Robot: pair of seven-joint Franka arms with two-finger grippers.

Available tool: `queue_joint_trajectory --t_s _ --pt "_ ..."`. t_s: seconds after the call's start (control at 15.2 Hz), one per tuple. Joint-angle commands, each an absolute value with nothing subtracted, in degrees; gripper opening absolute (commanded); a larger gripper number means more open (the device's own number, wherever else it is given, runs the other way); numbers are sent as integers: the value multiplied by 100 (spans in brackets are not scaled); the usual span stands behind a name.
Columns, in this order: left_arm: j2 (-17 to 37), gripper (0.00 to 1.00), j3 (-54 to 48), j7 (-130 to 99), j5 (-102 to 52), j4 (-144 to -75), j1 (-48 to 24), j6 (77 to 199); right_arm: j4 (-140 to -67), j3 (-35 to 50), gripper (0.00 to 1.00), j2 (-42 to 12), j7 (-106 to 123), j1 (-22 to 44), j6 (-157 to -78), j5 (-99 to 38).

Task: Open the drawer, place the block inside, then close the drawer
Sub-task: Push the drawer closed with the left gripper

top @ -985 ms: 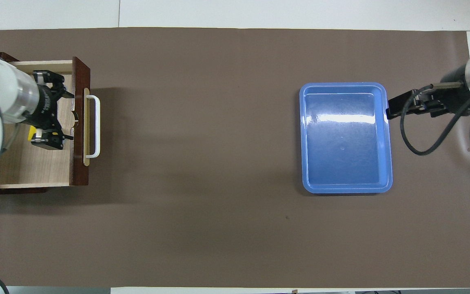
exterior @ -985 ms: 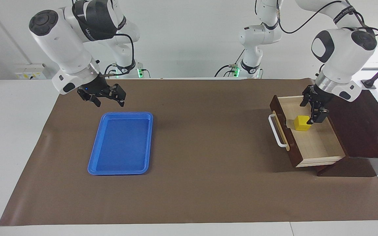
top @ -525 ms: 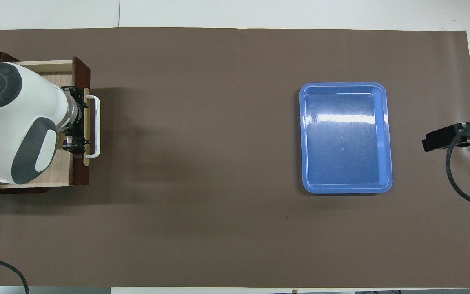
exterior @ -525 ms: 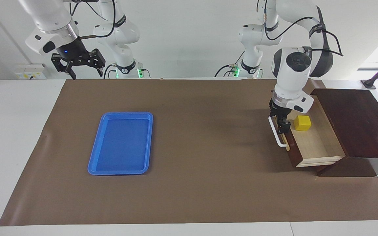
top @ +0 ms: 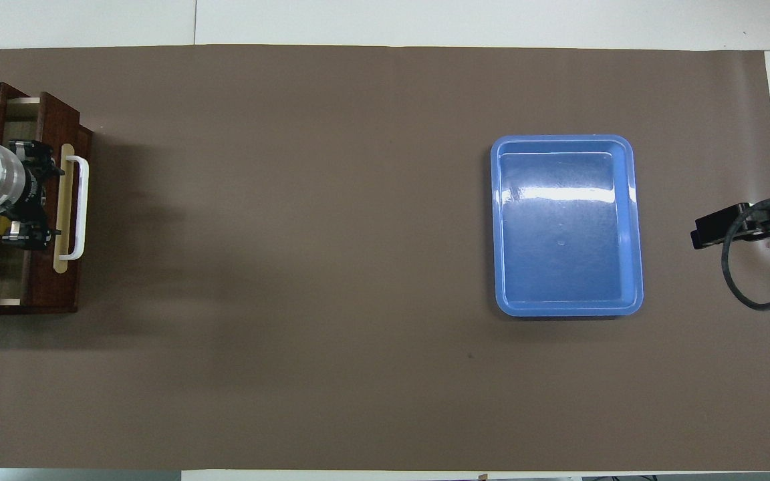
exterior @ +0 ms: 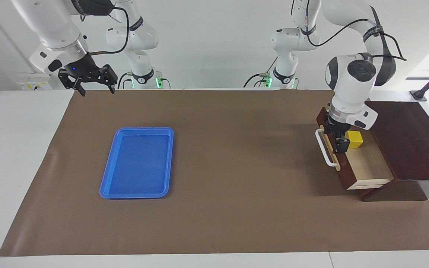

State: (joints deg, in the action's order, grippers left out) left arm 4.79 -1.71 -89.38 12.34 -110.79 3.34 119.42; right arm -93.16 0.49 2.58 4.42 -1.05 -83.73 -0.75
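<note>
The drawer (exterior: 371,167) of the dark wooden box (exterior: 408,137) stands partly open at the left arm's end of the table. Its white handle (exterior: 324,149) faces the table's middle. The yellow block (exterior: 356,139) lies inside on the pale wood floor. My left gripper (exterior: 339,138) is open and sits at the top edge of the drawer front, between the handle and the block. In the overhead view the left gripper (top: 27,195) is beside the handle (top: 77,207) and the arm hides most of the block. My right gripper (exterior: 93,83) is open, empty and raised, and waits.
A flat blue tray (exterior: 138,162) lies empty on the brown mat toward the right arm's end, also in the overhead view (top: 565,224). The right gripper (top: 739,226) hangs over the mat's edge beside the tray.
The left gripper left the block, moved to the drawer front, and the drawer has slid partway into the box. The right gripper rose away from the tray.
</note>
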Motion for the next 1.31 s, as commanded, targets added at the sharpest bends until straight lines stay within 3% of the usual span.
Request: queue_joint_trajectory --t_s 0.0,0.13,0.72,0.99,1.25 --pt "431 100 -211 -8570 1362 -11127 606 12146 -9335 315 100 264 527 -465 -8464 -35" --pt "439 100 -211 -8596 1362 -11136 545 12147 -9246 588 100 220 527 -738 -8446 26" --pt "448 100 -220 -8288 1362 -11101 984 12173 -9272 615 100 211 536 -694 -8420 343" --pt "247 100 -281 -8236 1214 -10250 177 10638 -9272 615 100 220 554 -695 -8411 316" --pt "-254 100 -404 -6441 651 -9889 97 9723 -9272 615 100 220 571 -694 -8437 281"
